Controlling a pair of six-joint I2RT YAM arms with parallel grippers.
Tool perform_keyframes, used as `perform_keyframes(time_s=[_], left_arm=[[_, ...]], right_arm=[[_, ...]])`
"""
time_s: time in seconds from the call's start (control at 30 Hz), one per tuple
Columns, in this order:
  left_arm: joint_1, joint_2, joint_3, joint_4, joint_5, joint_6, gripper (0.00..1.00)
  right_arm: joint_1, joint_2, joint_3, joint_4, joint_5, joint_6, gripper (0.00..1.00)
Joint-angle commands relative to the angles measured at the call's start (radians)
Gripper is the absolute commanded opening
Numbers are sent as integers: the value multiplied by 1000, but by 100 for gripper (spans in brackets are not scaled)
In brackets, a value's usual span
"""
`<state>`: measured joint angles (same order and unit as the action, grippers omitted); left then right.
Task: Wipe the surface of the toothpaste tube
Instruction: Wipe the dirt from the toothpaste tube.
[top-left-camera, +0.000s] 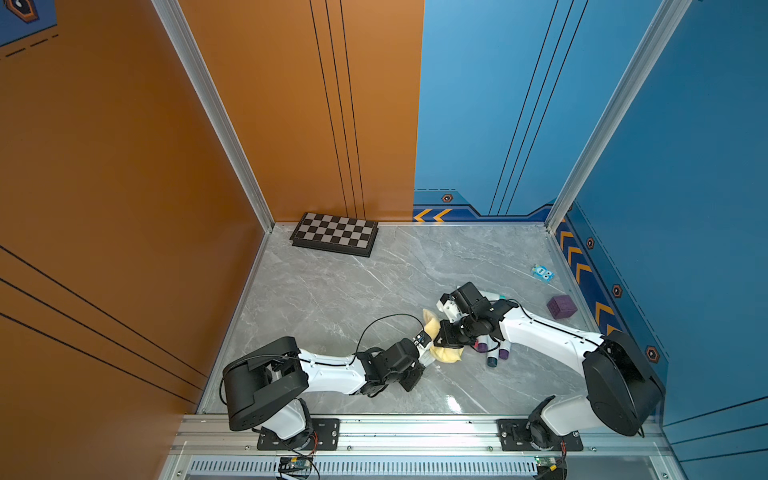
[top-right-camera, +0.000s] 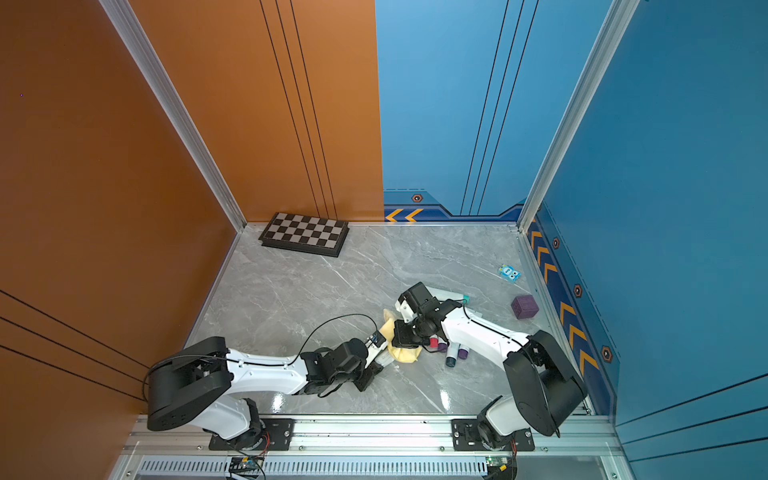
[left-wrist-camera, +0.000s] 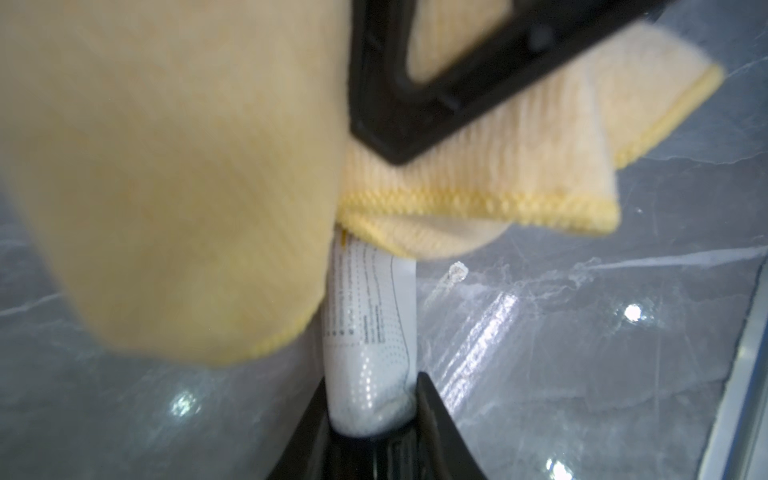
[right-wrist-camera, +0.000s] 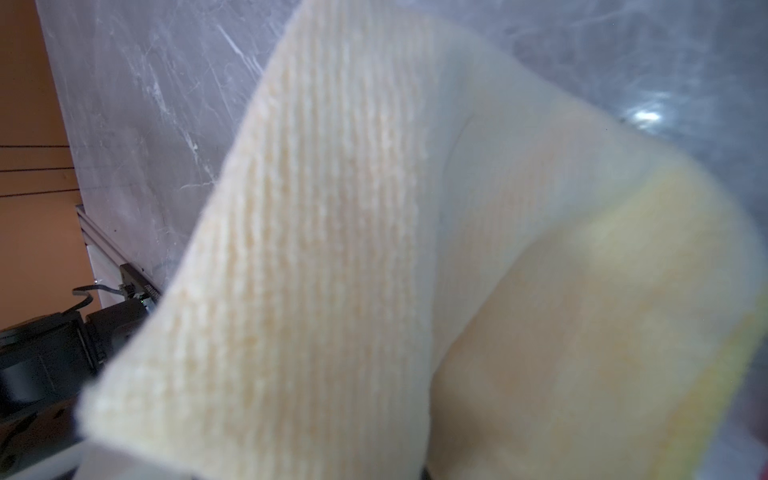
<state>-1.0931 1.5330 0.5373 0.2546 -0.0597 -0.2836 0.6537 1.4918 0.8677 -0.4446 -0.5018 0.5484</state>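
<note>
Nearest the lens is my left arm (top-left-camera: 262, 374), reaching toward the middle of the tabletop (top-left-camera: 332, 291). The left fingers (left-wrist-camera: 436, 419) pinch one end of the toothpaste tube (left-wrist-camera: 370, 332). It juts out between the two arms, with its far part buried under the yellow cloth (left-wrist-camera: 166, 166). Next come the right fingers (left-wrist-camera: 374, 104), pressed together on a fold of that cloth, which drapes over the tube.

To wipe well, I'd hold the left grip firm and level and draw the cloth along the tube's length with light pressure. Then I'd roll the tube to reach its underside. Pulling too hard could tug it loose.

Further right lie a few small capped bottles (top-left-camera: 492, 357) on their sides, lids on, contents hidden from me. Beyond them sits a purple cube (top-left-camera: 561, 306).
</note>
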Motion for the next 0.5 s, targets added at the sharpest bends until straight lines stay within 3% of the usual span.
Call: perform_keyframes(time_s=[0.0,0.17,0.47], left_arm=[[-2,59,-28,-125,13,9,19],[-4,46,-32,-126,7,9,19],[-5,31,-41,-126,-8,6,19]], right_arm=[[26,59,13,15,-43,23,0],[35,177,-2,8,51,0,0],[11,202,-9,-160,504,-59,0]])
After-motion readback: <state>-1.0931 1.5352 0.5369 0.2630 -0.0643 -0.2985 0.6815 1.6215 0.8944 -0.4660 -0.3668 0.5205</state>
